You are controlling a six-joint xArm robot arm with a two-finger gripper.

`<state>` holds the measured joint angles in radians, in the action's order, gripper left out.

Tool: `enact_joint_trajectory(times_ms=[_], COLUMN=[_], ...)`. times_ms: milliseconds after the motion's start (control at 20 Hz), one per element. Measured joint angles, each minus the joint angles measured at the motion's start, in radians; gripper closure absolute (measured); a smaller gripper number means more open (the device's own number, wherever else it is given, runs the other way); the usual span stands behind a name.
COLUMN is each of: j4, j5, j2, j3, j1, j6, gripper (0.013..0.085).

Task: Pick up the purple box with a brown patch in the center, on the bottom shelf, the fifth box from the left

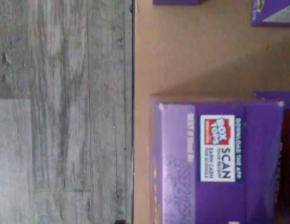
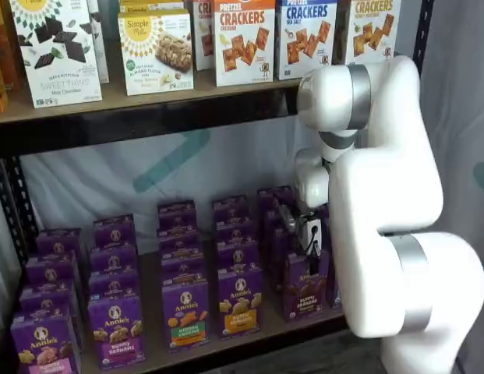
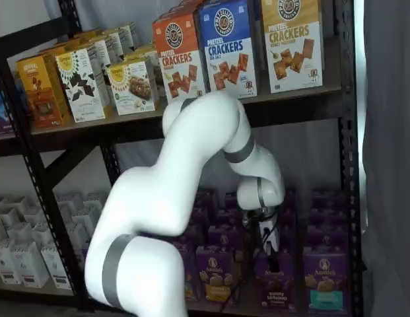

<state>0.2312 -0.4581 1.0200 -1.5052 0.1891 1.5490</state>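
Shop-style mock-up, black metal shelving point(image 3: 92, 132), stocked cracker boxes point(image 2: 244, 39)

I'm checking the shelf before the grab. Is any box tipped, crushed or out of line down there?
Nothing stands out. In both shelf views the purple cartons on the bottom shelf stand upright in tidy rows, and the purple box under the gripper sits straight in the front row. No dents or spills show.
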Motion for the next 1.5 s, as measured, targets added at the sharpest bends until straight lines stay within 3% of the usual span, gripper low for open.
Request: enact_joint_trajectory(times_ms=[100,250,750,950,1000,1500], j4=[-0.020,-0.096,-0.136,-0.158,-0.161,-0.139], j5=[-0.001,-0.043,0.011,0.034,0.034,0.041], j2=[0.007,0.017,0.052,0.054,0.054,0.035], j3=[-0.005,-0.027,-0.045,-0.043,-0.043,-0.023], j1=[0.003,0.005,0.000,-0.001,-0.001,0.004], j6=[0.020,0.090,0.121,0.139,0.142,0.127], gripper=[0.0130,0.0130,0.0130,0.0250,0.0250,0.0450])
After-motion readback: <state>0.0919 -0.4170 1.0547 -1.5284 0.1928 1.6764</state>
